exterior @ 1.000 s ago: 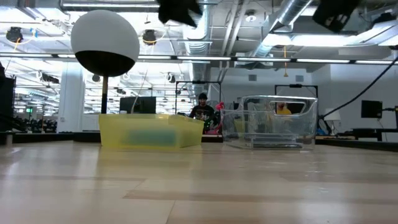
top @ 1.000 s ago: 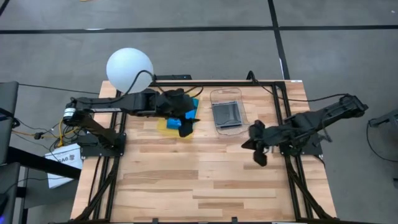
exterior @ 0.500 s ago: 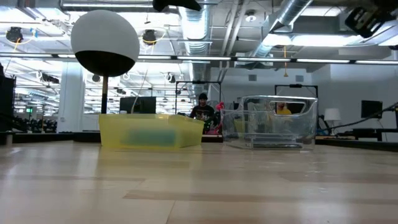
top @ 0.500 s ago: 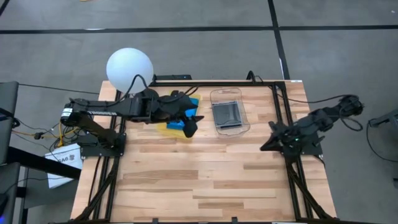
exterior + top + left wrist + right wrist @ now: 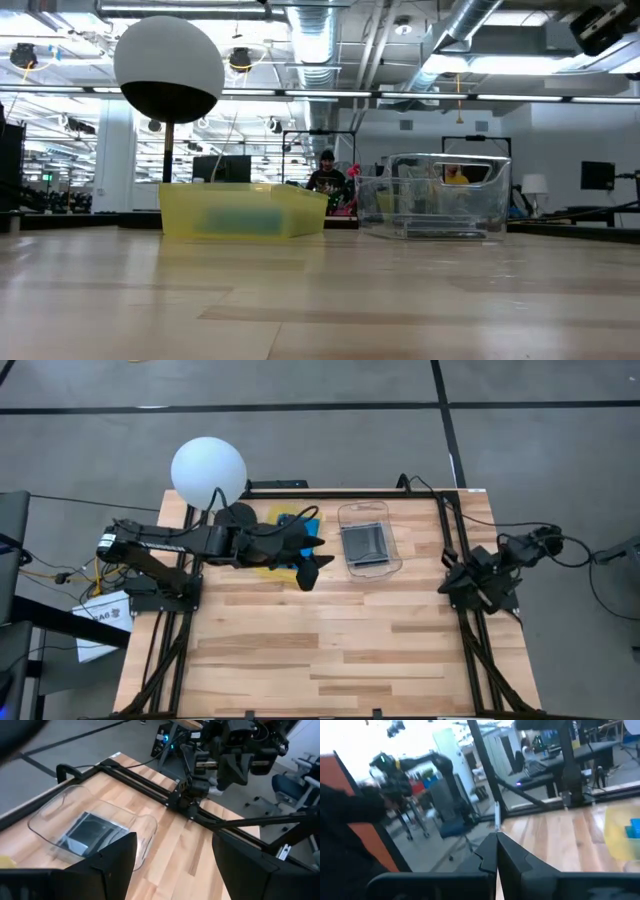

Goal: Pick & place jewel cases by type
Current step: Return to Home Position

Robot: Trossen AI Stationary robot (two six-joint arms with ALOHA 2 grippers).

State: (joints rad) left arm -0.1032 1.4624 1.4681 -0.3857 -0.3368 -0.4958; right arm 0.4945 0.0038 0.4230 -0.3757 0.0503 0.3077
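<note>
Jewel case (image 5: pixel 90 832) grey, left-wrist view; blue case (image 5: pixel 635 827) right-wrist.

No readable text, brand, number or sign — print on the white sheet (image 5: pixel 100 625) too small.

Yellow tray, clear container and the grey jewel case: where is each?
yellow tray (image 5: pixel 240 215), low view, on its front wall.
clear container (image 5: pixel 430 200), low view, on its front wall.
grey jewel case (image 5: pixel 365 543), high view, on its middle, inside the clear container.
</note>
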